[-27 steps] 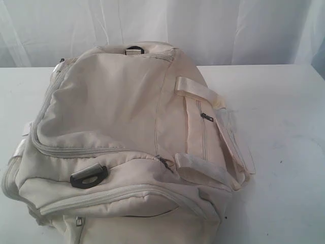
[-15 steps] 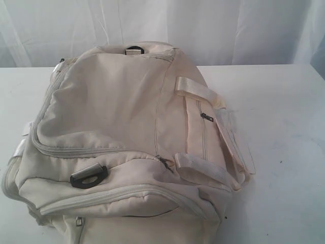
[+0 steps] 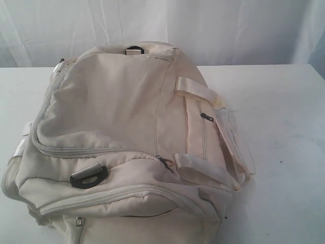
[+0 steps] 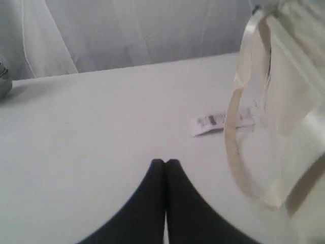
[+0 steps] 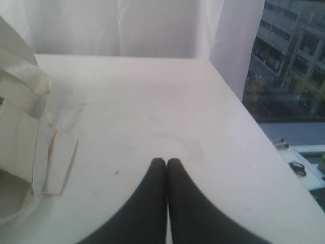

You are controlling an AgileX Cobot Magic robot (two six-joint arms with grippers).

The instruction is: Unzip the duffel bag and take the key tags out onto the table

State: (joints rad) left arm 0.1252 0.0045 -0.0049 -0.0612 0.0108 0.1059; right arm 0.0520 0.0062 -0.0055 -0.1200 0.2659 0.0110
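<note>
The cream-beige duffel bag (image 3: 127,142) lies zipped shut across the middle of the white table (image 3: 284,127), its grey zippers closed and a black D-ring (image 3: 87,176) on its near side. No key tags show in any view. Neither gripper appears in the exterior view. My left gripper (image 4: 165,161) is shut with nothing in it, hovering over bare table beside the bag's edge and a strap (image 4: 238,127). My right gripper (image 5: 166,160) is also shut and empty, over the table off the bag's other side (image 5: 20,127).
A white curtain (image 3: 228,25) hangs behind the table. A small white label (image 4: 216,122) lies on the table near the bag's strap. The table's edge (image 5: 254,127) runs close by the right gripper, with a window and buildings beyond.
</note>
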